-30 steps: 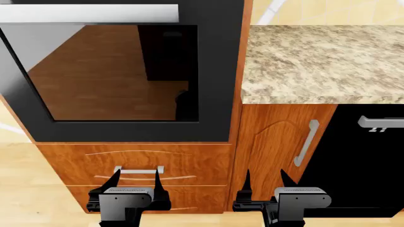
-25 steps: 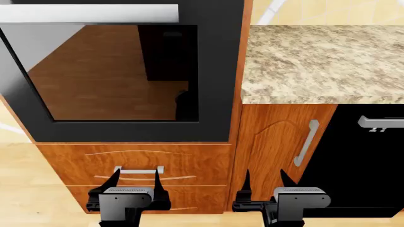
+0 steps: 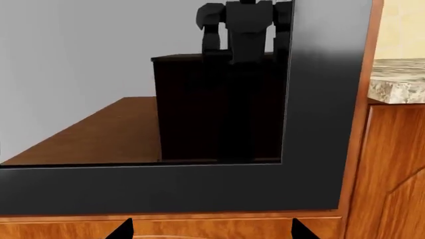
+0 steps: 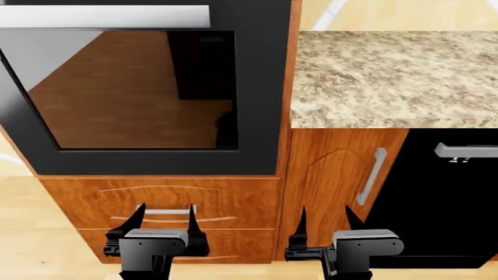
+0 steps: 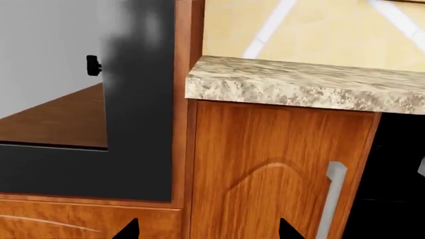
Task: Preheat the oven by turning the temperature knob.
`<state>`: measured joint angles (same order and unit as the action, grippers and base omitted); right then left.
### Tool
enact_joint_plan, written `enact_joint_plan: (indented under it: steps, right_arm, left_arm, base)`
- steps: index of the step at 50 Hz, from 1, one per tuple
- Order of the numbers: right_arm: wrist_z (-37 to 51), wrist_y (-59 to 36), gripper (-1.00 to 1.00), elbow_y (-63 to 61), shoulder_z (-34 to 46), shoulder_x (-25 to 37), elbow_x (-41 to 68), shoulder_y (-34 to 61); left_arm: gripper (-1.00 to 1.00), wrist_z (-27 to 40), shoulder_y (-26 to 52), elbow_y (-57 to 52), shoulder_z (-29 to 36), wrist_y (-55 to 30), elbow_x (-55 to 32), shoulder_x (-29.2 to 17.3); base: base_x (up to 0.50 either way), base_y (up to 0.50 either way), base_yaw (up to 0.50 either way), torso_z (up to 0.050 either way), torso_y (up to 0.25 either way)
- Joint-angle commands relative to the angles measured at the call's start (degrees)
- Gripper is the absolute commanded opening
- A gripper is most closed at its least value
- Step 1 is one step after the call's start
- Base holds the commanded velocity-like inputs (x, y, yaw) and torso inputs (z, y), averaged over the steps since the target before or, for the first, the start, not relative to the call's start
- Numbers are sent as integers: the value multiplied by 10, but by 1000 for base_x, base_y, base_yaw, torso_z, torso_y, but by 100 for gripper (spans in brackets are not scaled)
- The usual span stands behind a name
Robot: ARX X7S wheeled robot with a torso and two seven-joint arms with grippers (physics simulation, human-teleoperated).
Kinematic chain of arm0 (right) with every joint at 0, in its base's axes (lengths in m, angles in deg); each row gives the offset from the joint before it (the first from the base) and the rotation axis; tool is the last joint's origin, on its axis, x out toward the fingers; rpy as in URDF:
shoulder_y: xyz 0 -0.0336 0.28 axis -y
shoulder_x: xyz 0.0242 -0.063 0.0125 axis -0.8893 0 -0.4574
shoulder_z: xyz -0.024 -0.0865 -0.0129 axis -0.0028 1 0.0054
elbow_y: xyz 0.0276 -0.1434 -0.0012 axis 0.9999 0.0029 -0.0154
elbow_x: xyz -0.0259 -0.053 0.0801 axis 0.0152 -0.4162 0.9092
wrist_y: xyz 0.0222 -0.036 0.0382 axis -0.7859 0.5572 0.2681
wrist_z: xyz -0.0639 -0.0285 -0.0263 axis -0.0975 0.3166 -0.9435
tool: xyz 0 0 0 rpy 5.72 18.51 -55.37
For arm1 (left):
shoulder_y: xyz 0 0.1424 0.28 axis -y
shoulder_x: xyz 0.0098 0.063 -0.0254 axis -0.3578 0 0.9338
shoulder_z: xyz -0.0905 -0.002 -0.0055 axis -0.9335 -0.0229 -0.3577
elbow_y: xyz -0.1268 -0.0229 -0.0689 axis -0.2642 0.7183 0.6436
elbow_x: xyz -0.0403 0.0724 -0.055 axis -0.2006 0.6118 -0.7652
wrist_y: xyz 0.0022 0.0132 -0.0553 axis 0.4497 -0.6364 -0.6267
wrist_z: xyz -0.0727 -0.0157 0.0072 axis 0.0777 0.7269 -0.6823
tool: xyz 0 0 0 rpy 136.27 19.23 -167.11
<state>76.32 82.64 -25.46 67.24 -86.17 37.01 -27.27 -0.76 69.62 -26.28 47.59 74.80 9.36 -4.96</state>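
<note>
The oven (image 4: 257, 87) is a black wall unit with a reflective glass window (image 4: 132, 87) and a silver bar handle (image 4: 101, 16) along the top of the head view. Its temperature knob is out of view. My left gripper (image 4: 163, 219) hangs open low in front of the wooden drawers below the oven, holding nothing. My right gripper (image 4: 325, 220) is open too, in front of the narrow cabinet door to the oven's right. The left wrist view faces the oven's lower frame (image 3: 199, 189); the right wrist view catches the oven's right edge (image 5: 143, 124).
A speckled stone countertop (image 4: 397, 76) extends right of the oven. Below it are a wooden cabinet door (image 4: 335, 175) with a grey vertical handle (image 4: 371, 176) and a plain black appliance panel (image 4: 444, 204) with a short grey handle (image 4: 465, 151). A drawer handle (image 4: 165, 210) sits just behind the left gripper.
The whole scene has slid slightly left in the head view, so the view has shifted a little to the right. Both grippers stay open and low.
</note>
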Motion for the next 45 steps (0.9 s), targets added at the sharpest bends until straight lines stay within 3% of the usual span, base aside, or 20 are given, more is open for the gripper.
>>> enact_joint_plan:
  steps: [1,14,27,30,36,45]
  right_arm:
    - [13,-4,100,-5,16,12,-2,0]
    - [22,2,100,3,24,21,10,4]
    - [38,-13,100,-28,19,27,28,4]
    - [45,-25,100,-79,15,31,28,-2]
    - [59,-70,100,-207,16,45,7,-10]
    - [63,-206,100,-449,9,76,-50,13]
  left_arm:
    - [100,11,0,0,13,6,-6,-8]
    - [100,20,0,2,24,7,-14,-17]
    - [100,33,4,-14,30,-10,-23,-26]
    - [100,48,2,-32,38,29,13,-34]
    - [100,53,14,-138,23,-39,-15,-41]
    - [100,85,107,-351,-40,-209,-95,-60]
  base:
    - [0,-422,0,0,0]
    - [0,-411,0,0,0]
    - [0,0,0,0,0]
    - [0,0,0,0,0]
    - [0,0,0,0,0]
    - [0,0,0,0,0]
